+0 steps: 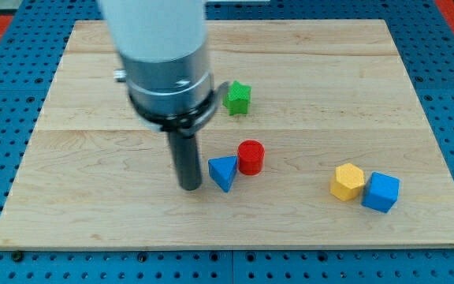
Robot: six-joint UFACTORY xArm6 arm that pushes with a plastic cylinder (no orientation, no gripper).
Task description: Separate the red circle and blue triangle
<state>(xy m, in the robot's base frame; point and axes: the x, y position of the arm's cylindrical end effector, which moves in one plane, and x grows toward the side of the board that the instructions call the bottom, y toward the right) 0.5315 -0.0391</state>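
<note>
The red circle [251, 157] stands on the wooden board [85, 134], just right of centre. The blue triangle [223, 172] lies directly to its lower left, touching it or nearly so. My tip [190, 187] rests on the board just left of the blue triangle, very close to its left edge; I cannot tell whether it touches. The rod hangs from the large grey and white arm body at the view's top.
A green star block [237, 99] lies above the red circle, next to the arm body. A yellow hexagon block [347, 181] and a blue cube [381, 192] sit together at the lower right. Blue pegboard surrounds the board.
</note>
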